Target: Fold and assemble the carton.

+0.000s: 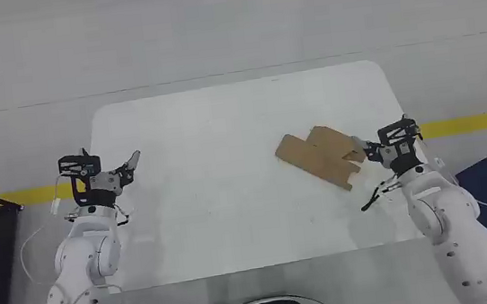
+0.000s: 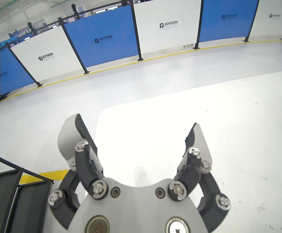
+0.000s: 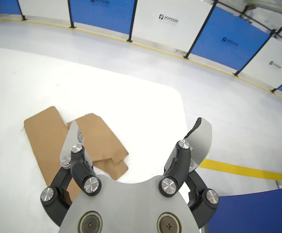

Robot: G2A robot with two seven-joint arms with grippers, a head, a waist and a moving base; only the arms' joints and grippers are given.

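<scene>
A flat, unfolded brown carton [image 1: 320,157] lies on the white table [image 1: 232,208], toward its right side. In the right wrist view the carton [image 3: 48,141] spreads beneath one finger [image 3: 71,134] of my right gripper [image 3: 137,123], which is open and holds nothing. From the top view that right gripper [image 1: 371,148] hovers just beside the carton's right end. My left gripper [image 1: 127,165] stands open near the table's left edge, far from the carton; in its own view the left gripper [image 2: 136,123] has bare tabletop between its fingers.
The table has rounded corners [image 3: 176,92]. A yellow floor line [image 1: 475,123] runs past both sides of it. A dark frame [image 2: 24,189] stands beside the table's left edge, and blue and white fence panels [image 2: 101,42] ring the floor beyond.
</scene>
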